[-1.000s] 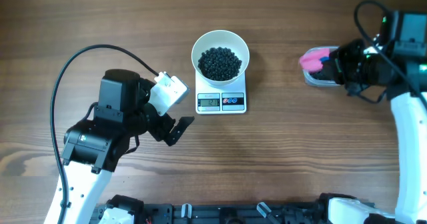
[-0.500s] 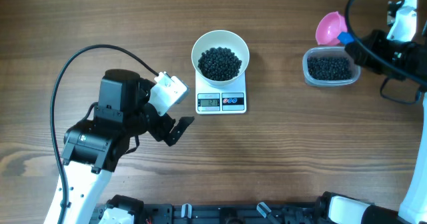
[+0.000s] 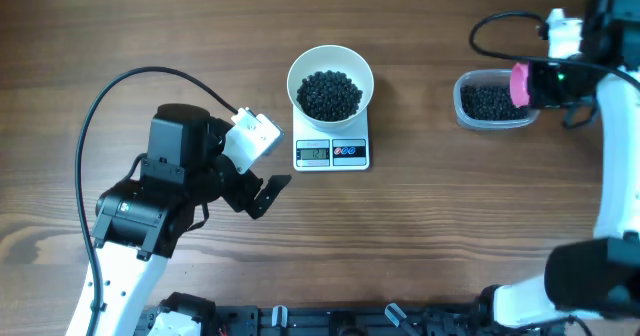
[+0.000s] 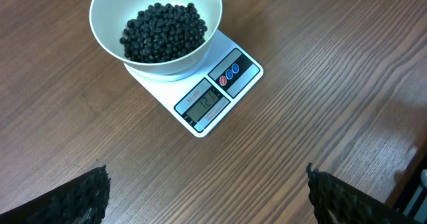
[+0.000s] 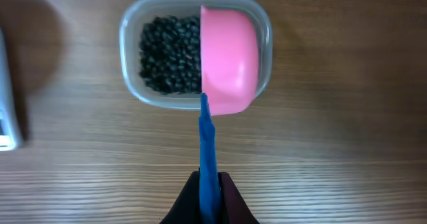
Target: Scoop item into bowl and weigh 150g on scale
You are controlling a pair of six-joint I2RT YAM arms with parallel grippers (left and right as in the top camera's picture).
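So, overhead: white bowl (image 3: 296,72) w/ black beans (image 3: 330,94) sits on the scale (image 3: 331,153) mid wood table (image 3: 450,226); left gripper (image 3: 268,196) is low-left of the scale, near but apart, and right gripper (image 3: 545,81) is at far right by a clear tub (image 3: 461,106) of more beans, pink scoop (image 3: 520,83) at the tub's right end. Left wrist: fingers (image 4: 87,197) spread fully wide, holding nothing, bowl and scale ahead of them. Right wrist: jaws clamped tight on the scoop's blue handle (image 5: 208,151), pink cup over the tub's right half.
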